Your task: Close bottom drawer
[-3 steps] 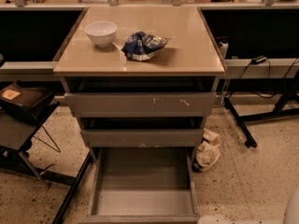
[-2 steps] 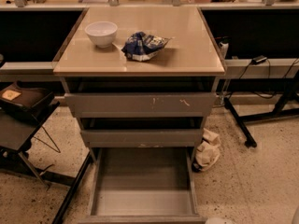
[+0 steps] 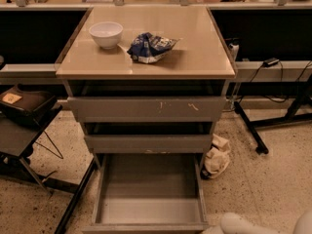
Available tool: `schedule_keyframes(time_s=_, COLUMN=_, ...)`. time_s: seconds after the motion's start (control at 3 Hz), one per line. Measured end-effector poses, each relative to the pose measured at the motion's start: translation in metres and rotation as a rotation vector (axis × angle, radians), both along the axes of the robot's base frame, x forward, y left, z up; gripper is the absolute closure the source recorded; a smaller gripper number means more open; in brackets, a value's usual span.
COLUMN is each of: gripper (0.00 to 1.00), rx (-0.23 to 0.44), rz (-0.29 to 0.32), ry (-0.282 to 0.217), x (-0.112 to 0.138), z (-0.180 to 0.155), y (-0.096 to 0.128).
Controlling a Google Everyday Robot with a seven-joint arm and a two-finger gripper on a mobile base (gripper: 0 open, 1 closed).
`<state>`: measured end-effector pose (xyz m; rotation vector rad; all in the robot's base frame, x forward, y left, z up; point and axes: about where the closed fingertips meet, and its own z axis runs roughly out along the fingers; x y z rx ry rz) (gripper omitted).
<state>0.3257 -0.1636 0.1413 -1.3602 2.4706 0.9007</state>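
Open bottom drawer (image 3: 148, 191) just beside the tool (image 3: 237, 224) at lower-right edge, tool's state indiscernible.

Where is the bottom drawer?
The bottom drawer is pulled out at the camera view's bottom centre, below the mid-width drawer, a rag at its right. A white arm part shows by its front-right corner; the gripper is unseen.

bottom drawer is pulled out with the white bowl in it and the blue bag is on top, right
No: the camera view shows the white bowl on the cabinet top, beside the blue bag. The bottom drawer is pulled out but holds nothing. The gripper is out of view.
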Motion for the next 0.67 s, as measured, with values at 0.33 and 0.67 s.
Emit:
schedule_keyframes(time_s=0.33, gripper=0.00, rx=-0.008, rz=-0.010, ry=-0.013, x=0.017, z=0.001, y=-0.003)
schedule_keyframes(time_s=0.67, gripper=0.00, rx=-0.018, rz=0.005, ry=-0.036, x=0.074, z=0.006, y=0.013)
